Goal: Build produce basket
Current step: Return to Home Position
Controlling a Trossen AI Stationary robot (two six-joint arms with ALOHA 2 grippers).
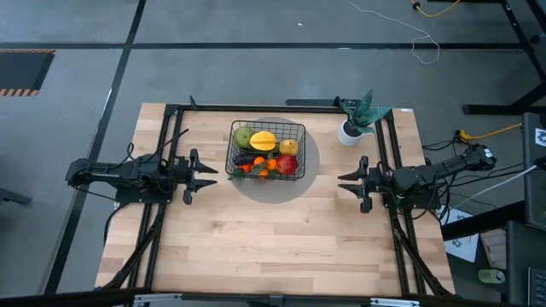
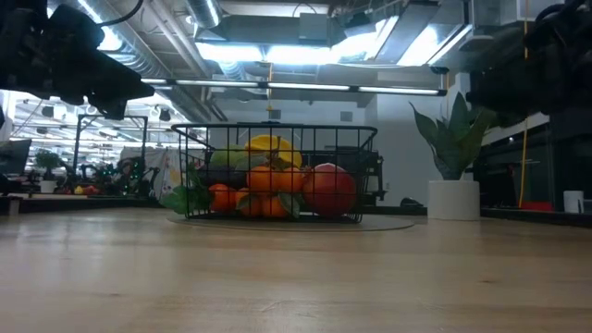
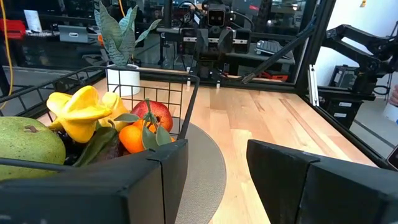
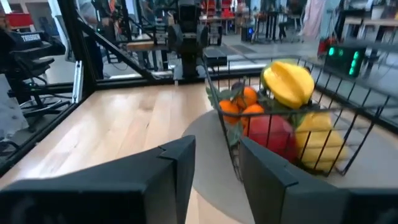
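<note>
The black wire basket (image 1: 266, 152) stands by its base on a round grey mat (image 1: 299, 183) at the table's far middle. It holds the produce: a green pear (image 1: 243, 136), a yellow fruit (image 1: 263, 139), a red fruit (image 1: 287, 164), tangerines (image 1: 264, 169) and a dark eggplant (image 1: 247, 159). My left gripper (image 1: 213, 176) hovers level just left of the basket, open, with nothing between its fingers (image 3: 168, 168). On the mat's right side my right gripper (image 1: 341, 183) also points level toward the basket (image 4: 273, 106), open and holding nothing.
A green plant in a white pot (image 1: 357, 124) stands at the far right corner. Black frame rails (image 1: 162, 213) run along the table's left, right and far edges. Bare wood (image 1: 273, 247) fills the near half of the table.
</note>
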